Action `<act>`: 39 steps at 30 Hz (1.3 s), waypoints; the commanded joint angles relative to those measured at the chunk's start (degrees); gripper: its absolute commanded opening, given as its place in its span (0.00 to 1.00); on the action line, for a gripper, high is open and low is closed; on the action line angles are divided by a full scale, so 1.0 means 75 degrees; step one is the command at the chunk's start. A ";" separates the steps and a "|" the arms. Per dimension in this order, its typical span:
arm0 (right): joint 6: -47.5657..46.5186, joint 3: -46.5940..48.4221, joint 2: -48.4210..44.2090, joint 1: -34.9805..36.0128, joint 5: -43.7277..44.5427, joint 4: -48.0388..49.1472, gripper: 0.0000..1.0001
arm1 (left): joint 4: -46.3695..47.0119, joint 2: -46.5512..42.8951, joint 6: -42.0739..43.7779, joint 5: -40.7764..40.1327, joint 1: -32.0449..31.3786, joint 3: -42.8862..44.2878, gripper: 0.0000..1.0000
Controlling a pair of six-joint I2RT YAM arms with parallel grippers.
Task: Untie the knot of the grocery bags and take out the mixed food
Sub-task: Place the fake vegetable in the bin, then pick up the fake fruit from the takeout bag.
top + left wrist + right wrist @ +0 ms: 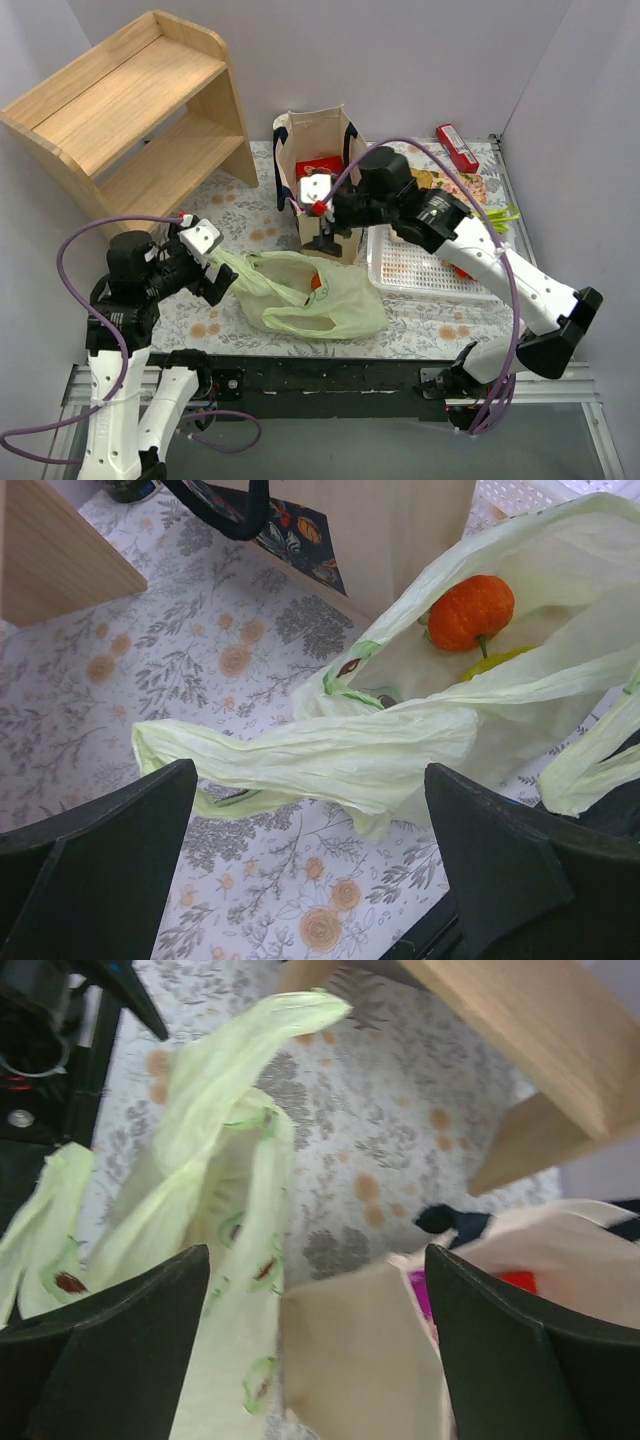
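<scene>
Pale green bag (325,305) lies crumpled on the tabletop (232,208), just in front of the tote (287,160), btwn the two arms. Its mouth gapes; inside are an orange fruit (470,610) w/ a yellow piece (495,662) under it. The tote stands upright w/ a red packet (322,165) in it. White basket (400,282) sits to its right, contents mostly hidden. Left tool (310,772) is spread wide around a loose handle (300,750), gripping nothing. Right tool (318,1250) is wide too, above the tote's rim
</scene>
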 commanded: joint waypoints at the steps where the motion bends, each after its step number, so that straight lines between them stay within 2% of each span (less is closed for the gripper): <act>1: 0.0816 -0.0010 0.0488 0.0766 -0.0138 0.0330 0.96 | -0.0974 0.0012 0.0633 -0.0129 0.0046 0.0965 0.98; 3: 0.0969 -0.0337 0.0651 0.1095 0.0691 0.0565 0.98 | -0.0905 -0.0046 0.0121 -0.0131 0.0046 0.1094 0.98; 7: 0.1285 -0.0877 0.0769 0.1646 0.2402 0.1057 0.96 | -0.0916 -0.0046 -0.0327 0.0981 0.0058 0.0978 0.98; 9: 0.1332 -0.0936 0.0851 0.1659 0.2920 0.1034 0.85 | -0.0356 0.0012 -0.0608 0.1205 0.0046 0.0814 0.98; 10: 0.1298 -0.0995 0.0887 0.1659 0.2991 0.0988 0.73 | -0.0110 0.0117 -0.0655 0.1263 0.0058 0.0628 0.98; 12: 0.1169 -0.1018 0.0817 0.1647 0.2794 0.0964 0.61 | 0.0582 0.0339 -0.0563 0.1695 0.0046 0.0533 0.98; 14: 0.0865 -0.0949 0.0723 0.1636 0.2349 0.0975 0.34 | 0.0910 0.0901 -0.0375 0.2117 0.0046 0.0567 0.98; 16: 0.0910 -0.0913 0.0618 0.1647 0.2019 0.1196 0.02 | 0.0971 0.1358 -0.0199 0.2657 0.0058 0.0637 0.98; 18: 0.0922 -0.0867 0.0559 0.1647 0.1855 0.1303 0.01 | 0.0971 0.1874 -0.0035 0.2845 0.0046 0.0685 0.98; 22: 0.0478 -0.0539 0.0617 0.1647 0.1469 0.1222 0.01 | 0.1275 0.2121 0.0410 0.2892 0.0046 0.0521 0.98; 27: 0.0395 0.0104 0.0886 0.1647 0.1327 0.1455 0.01 | 0.0902 0.2647 0.0341 0.3326 -0.0035 0.0871 0.98; 31: 0.0395 0.0902 0.1343 0.1647 0.1398 0.1503 0.01 | 0.0748 0.2497 0.0025 0.3491 -0.0082 0.1025 0.98; 37: 0.0454 0.2143 0.2257 0.1706 0.1468 0.1433 0.01 | 0.0573 0.1853 -0.0281 0.2812 -0.0082 0.1188 0.98; 39: 0.0407 0.2251 0.2504 0.1776 0.1585 0.1409 0.01 | 0.0421 0.1689 -0.0292 0.2052 -0.0082 0.1328 0.98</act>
